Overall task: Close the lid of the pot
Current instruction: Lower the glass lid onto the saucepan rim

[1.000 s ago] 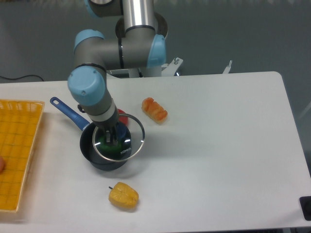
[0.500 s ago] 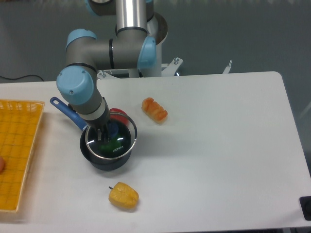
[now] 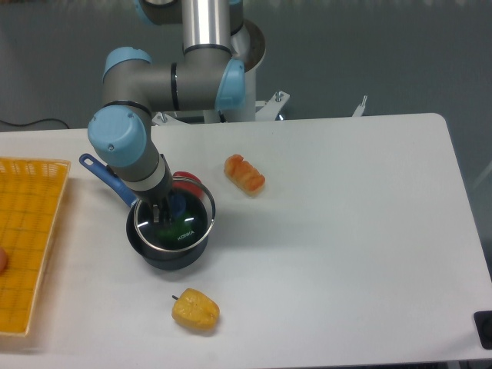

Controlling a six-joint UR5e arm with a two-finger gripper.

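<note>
The pot [image 3: 157,252] is a small dark saucepan at the left of the table, with a long blue handle [image 3: 104,176] pointing to the back left. The clear glass lid [image 3: 187,228] with white lettering lies over the pot, nearly centred, its rim a little to the right of the pot's rim. My gripper [image 3: 164,212] reaches down onto the lid's centre and holds the blue knob, half open, with the blue showing beside my fingers. Something green shows through the glass inside the pot.
An orange-red food piece [image 3: 244,174] lies behind and right of the pot. A yellow food piece [image 3: 195,310] lies in front of it. A red object [image 3: 187,181] peeks out behind the pot. A yellow basket [image 3: 27,238] stands at the left edge.
My gripper has carried the lid to the left, from hanging off the pot's right side to sitting over the pot. In the last half second it barely moved.
</note>
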